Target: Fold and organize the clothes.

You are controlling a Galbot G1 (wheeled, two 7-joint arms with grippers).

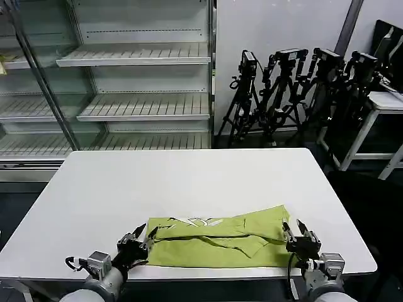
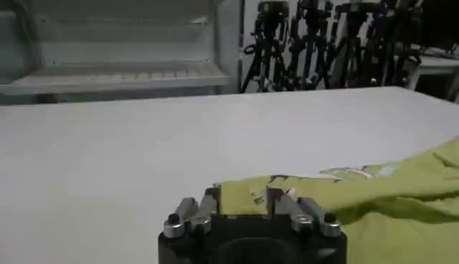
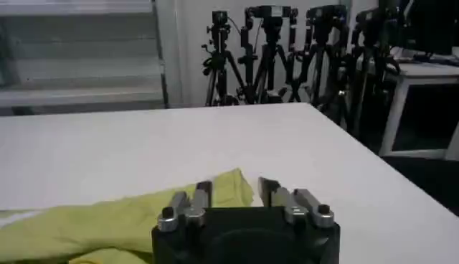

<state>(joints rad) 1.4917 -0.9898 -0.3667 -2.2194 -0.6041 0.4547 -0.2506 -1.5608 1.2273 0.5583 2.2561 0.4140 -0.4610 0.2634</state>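
T-shirt (image 1: 220,236) folded on table (image 1: 189,176), tripods (image 3: 287,50) behind

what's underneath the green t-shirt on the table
The lime T-shirt lies folded into a band on the white table; bare tabletop shows all around it. Whatever is directly beneath it is covered by fabric. The left gripper and right gripper sit open at its ends.

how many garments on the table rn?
1. A single lime T-shirt, partly folded, lies at the table's near edge, between the left gripper at its left end and the right gripper at its right end. Both grippers open.
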